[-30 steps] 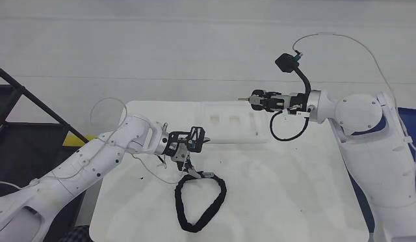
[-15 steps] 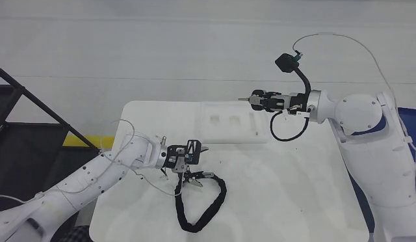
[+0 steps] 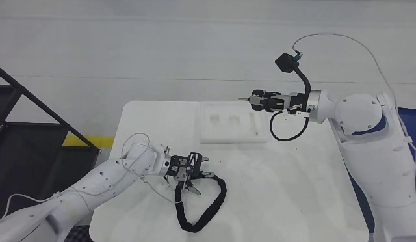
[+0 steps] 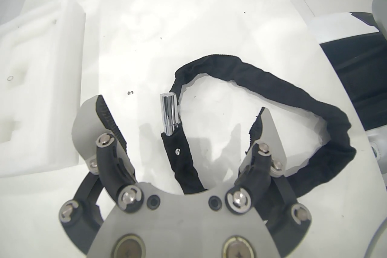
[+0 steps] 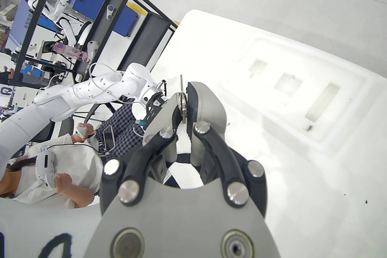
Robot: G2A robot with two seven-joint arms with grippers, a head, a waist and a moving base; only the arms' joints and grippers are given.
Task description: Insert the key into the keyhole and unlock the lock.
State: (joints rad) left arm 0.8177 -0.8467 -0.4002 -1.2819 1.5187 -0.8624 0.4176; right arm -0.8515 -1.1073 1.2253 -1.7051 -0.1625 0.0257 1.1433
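Top view: the desk (image 3: 292, 190) carries a white foam tray (image 3: 229, 123) at its far edge and a black fabric-sleeved chain lock (image 3: 220, 200) near the front, lying in a loop. The left gripper (image 3: 200, 175) sits low over the loop's locked end. The right gripper (image 3: 257, 100) is held above the tray's far right corner, well apart from the lock, with the key (image 3: 246, 99) projecting from its tip.

Left wrist view: the left gripper (image 4: 181, 112) is spread wide and grips nothing. The chain lock (image 4: 302, 102) ends in a chrome lock cylinder (image 4: 168, 114), which lies between the two fingers and touches neither. The foam tray (image 4: 39, 59) lies just beside one finger. The keyhole cannot be made out.

Right wrist view: the right gripper (image 5: 183, 103) is clamped on the head of the key (image 5: 181, 83), with the thin blade standing out past the pads. The foam tray (image 5: 302, 83) shows three rectangular recesses. A small label on the left arm's wrist (image 5: 155, 102) is too small to read.
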